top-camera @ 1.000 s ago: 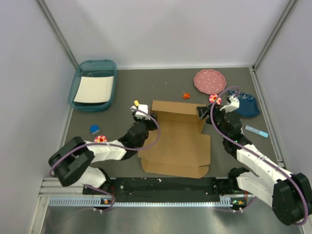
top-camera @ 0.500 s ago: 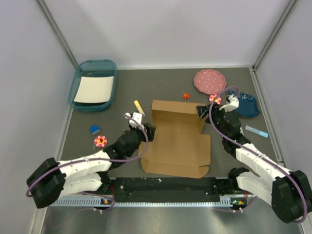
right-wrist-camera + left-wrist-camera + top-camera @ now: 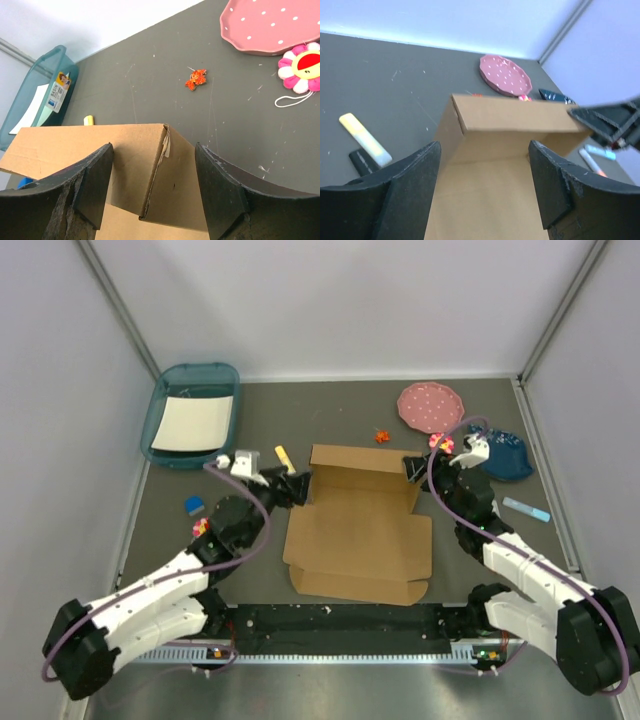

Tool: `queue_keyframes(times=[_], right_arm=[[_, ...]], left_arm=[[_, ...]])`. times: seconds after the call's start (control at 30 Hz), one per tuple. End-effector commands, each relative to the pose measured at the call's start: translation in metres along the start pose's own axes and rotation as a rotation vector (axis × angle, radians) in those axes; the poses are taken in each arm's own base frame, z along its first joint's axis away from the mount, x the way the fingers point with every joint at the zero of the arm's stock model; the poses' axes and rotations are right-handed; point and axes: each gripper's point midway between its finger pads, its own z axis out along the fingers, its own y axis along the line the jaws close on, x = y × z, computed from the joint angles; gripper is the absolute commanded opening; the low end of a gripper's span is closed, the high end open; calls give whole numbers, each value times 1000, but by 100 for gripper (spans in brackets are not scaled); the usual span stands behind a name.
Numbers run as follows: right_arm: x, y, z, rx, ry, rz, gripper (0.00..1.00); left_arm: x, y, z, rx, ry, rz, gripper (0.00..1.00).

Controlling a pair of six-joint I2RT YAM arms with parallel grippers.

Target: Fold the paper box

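The paper box [image 3: 360, 530] is a brown cardboard sheet lying in the middle of the table, with its far wall [image 3: 362, 462] standing up. My left gripper [image 3: 294, 486] sits at the box's far left corner, pointing right. It is open, with the box floor [image 3: 485, 200] showing between its fingers [image 3: 415, 175] and nothing clamped. My right gripper [image 3: 414, 470] is at the far right corner. Its jaws stand open on either side of the upright corner fold [image 3: 162, 165], with a gap on the right side.
A teal tray [image 3: 165, 400] with white paper stands at the back left. A pink dotted plate [image 3: 430, 407] and a dark blue dish [image 3: 508, 456] lie at the back right. A yellow stick [image 3: 286, 458], a blue piece [image 3: 194, 505], an orange bit [image 3: 381, 435], a flower toy [image 3: 440, 442] and a light blue marker [image 3: 526, 509] lie around the box.
My left arm has stretched out and its wrist has swung left and back. Its gripper now points at the far left corner with wider jaws. The right arm has not moved.
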Motion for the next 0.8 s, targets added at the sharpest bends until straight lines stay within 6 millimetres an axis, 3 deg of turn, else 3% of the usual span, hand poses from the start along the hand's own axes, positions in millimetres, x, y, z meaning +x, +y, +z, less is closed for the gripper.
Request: queue_keyframes(times=[0.0,0.2,0.23,0.27,0.37,0.77], right_arm=[[36,-38,-8,123,124,-79,65],[37,-38,-11,115,130,-86,65],[37,-38,-11,115,130,-86,65],[38,-39,-11,117,133,-87,64],[38,-37,-11,112,134,-89,65],[47,-43,-11,125,154,-88,64]], left_arm=[[-27,-4,38,89,8,-173,76],[-24,-16,71,263,91,-265,76],[-11,-13,78,270,132,-260,75],[-15,-23,80,325,143,-252,73],[-10,-21,85,348,142,-277,72],[35,15,93,227,248,-258,59]])
